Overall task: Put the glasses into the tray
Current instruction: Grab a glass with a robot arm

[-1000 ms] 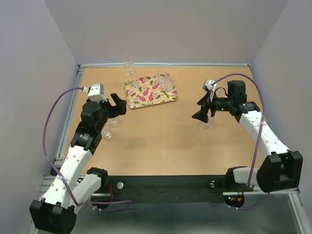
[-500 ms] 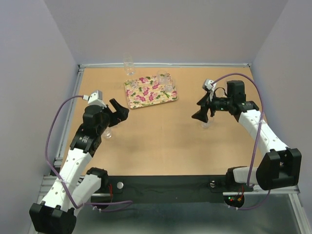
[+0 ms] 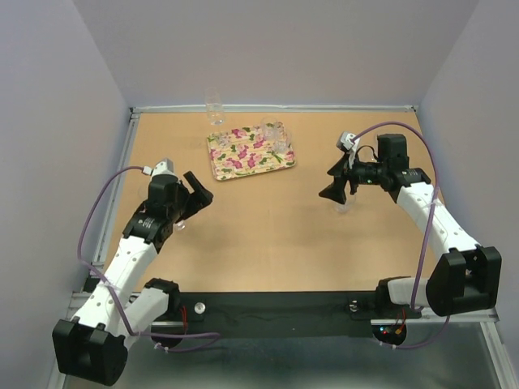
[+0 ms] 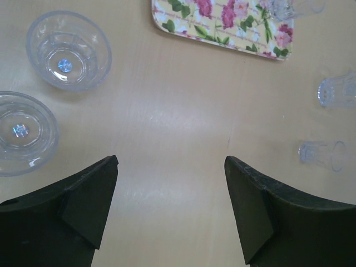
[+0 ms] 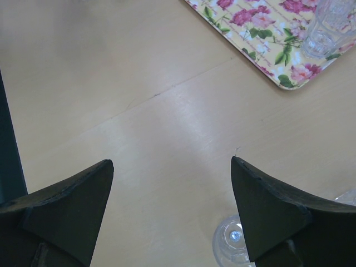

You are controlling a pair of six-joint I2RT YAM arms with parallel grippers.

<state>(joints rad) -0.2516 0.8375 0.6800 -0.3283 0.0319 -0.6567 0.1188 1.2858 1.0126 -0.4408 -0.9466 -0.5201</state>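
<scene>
While the overhead camera is looking down, the tray (image 3: 239, 156) is lying toward the far side of the table (image 3: 276, 243), and a few tumblers (image 3: 276, 136) are standing in its far right corner. A lone glass (image 3: 214, 109) is standing beyond the tray, by the back wall. The left gripper (image 3: 197, 186) is hanging near-left of the tray, apart from it, its jaws spread with nothing between them. The right gripper (image 3: 332, 181) is hanging to the right of the tray, likewise spread wide and empty, and a small glass (image 3: 345, 207) is standing just beside it on the near side.

From the left wrist, the open fingers (image 4: 83, 200) are framing bare wood. Two wide glasses (image 4: 69, 50) are sitting upright ahead and to the left, untouched, while two slimmer glasses (image 4: 336, 90) are showing off to the right. The tray is lying ahead at the top edge.

From the right wrist, the small glass is peeking out beside the right-hand finger, not gripped, and the tray's corner is lying ahead to the right.
</scene>
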